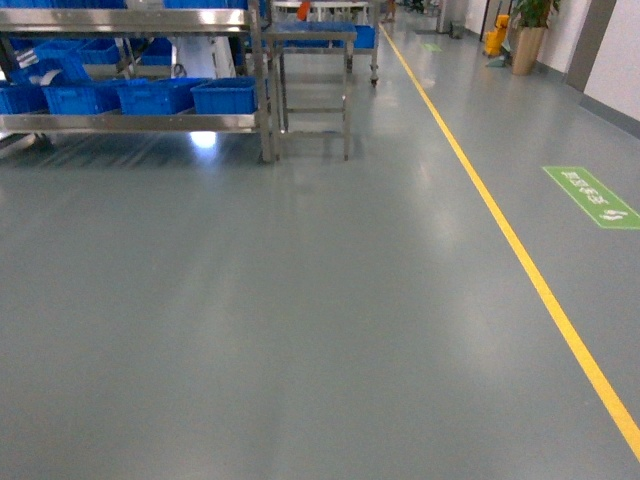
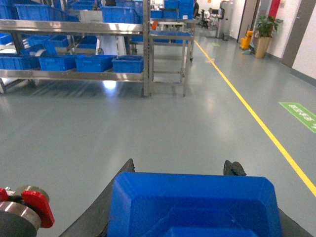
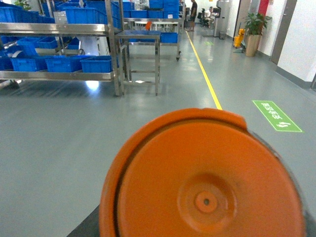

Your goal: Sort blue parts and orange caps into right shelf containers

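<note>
Ahead, blue crates line the steel shelf across the grey floor. Closer, the left gripper clasps a blue part; the right gripper's jaws, hidden, hold an orange cap.

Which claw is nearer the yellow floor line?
Right, likely. The yellow line runs straight ahead of the right claw, behind its orange cap; from the left claw, holding the blue part, it lies off to the right.

Bright even indoor light, glare patch on glossy floor, near foreground soft.
</note>
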Controlling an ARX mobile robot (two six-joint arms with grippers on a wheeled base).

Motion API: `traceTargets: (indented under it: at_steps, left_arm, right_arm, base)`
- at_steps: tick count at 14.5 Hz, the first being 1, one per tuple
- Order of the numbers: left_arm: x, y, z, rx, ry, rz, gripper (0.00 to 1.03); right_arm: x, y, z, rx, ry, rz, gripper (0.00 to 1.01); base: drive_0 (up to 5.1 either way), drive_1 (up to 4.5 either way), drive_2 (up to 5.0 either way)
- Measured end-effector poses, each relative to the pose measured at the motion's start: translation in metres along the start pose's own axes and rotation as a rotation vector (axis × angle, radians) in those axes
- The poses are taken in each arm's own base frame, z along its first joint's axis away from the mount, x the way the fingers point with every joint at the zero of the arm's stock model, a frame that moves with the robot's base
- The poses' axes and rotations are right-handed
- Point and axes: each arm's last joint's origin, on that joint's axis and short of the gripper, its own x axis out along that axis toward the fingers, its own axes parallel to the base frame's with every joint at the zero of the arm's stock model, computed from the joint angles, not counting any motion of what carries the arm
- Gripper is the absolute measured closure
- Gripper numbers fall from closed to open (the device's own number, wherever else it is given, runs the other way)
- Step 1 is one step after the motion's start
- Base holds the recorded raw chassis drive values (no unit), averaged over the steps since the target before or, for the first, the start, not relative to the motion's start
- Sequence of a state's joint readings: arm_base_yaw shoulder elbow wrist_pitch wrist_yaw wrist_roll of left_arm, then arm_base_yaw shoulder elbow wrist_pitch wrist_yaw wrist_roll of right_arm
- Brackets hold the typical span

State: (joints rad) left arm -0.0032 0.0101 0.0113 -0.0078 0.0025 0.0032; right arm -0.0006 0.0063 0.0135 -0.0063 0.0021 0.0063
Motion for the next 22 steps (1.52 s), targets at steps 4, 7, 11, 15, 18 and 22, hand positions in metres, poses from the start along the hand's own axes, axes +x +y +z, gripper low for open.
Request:
traceTargets:
  at_steps: [4,7,11,15,18,22]
  left_arm:
    - [0.0000,0.0001,0.0000,0.000,0.000,0.003,0.61]
    - [0.0000,0.0001,0.0001,0.000,-0.001,0.003,0.61]
    - [0.0000,0.0001,0.0003,0.000,-0.003,0.003,0.61]
    - [0.0000,0.0001,0.0001,0.000,-0.002,0.003,0.61]
    - [0.0000,0.0001,0.0000,0.000,0.000,0.003,0.61]
    - [0.0000,0.0001,0.0000,0.000,0.000,0.003,0.61]
  right_arm:
    - [0.0000,0.0001,-0.0001,0.000,0.001,0.002,0.55]
    - [0.0000,0.0001,0.0000,0.000,0.000,0.002,0.55]
    - [0.0000,0.0001,0.0003,0.000,-0.003,0.002,0.55]
    - [0.0000,0.0001,0.0004,0.000,-0.005,0.002,0.55]
    - [0.0000,0.0001,0.0002,0.000,-0.002,0.002,0.55]
    - [0.0000,0.0001,-0.0002,0.000,0.002,0.003,0.55]
  base:
    - [-0.4,2.85,-3.6]
    - [-0.1,4.25,-4.4]
    - [-0.1,4.23,-4.4]
    - [0.0,4.28,-4.3]
    - [0.1,4.36,-4.2]
    - [0.1,4.36,-4.2]
